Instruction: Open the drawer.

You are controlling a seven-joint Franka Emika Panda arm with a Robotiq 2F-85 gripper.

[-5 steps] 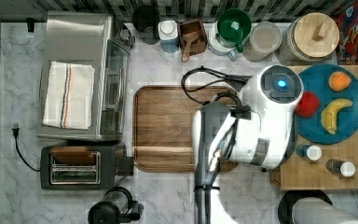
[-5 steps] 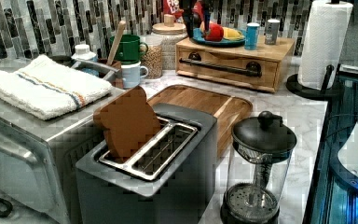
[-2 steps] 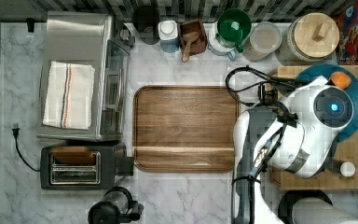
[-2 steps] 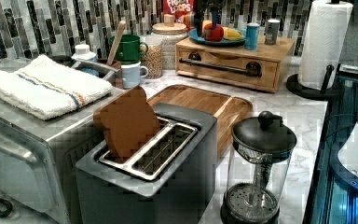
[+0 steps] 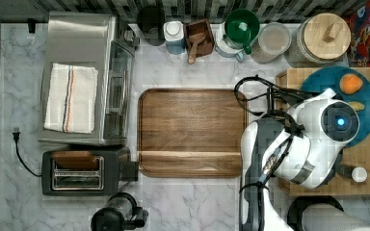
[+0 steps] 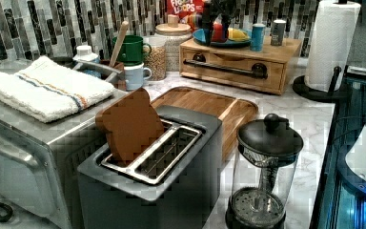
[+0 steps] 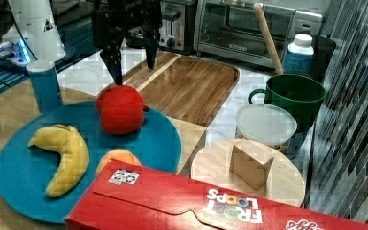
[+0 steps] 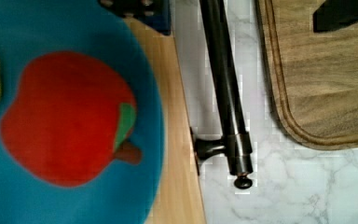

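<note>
The drawer (image 6: pixel 238 76) is the light-wood front of a low box at the back of the counter in the left view, and it looks shut flush. Its long black bar handle (image 6: pixel 225 68) runs across the front; the wrist view shows the handle's (image 8: pixel 223 93) end and one mount close up, over the marble. My gripper (image 7: pixel 131 64) hangs open above the handle, beside a red apple (image 7: pixel 120 109) on the blue plate (image 7: pixel 160 139) that sits on top of the box. In the left view the gripper (image 6: pixel 218 31) stands above the handle.
A darker wooden tray (image 5: pixel 190 132) lies in front of the drawer. A blue cup (image 7: pixel 43 84) and a banana crowd the box top, with a cereal box beside it. A paper towel roll (image 6: pixel 331 43), french press (image 6: pixel 262 171), toaster (image 5: pixel 79 171) and toaster oven (image 5: pixel 82 77) stand around.
My arm has swung from over the wooden tray toward the top view's right and now sits above the box and blue plate. The gripper is still in the left view.
</note>
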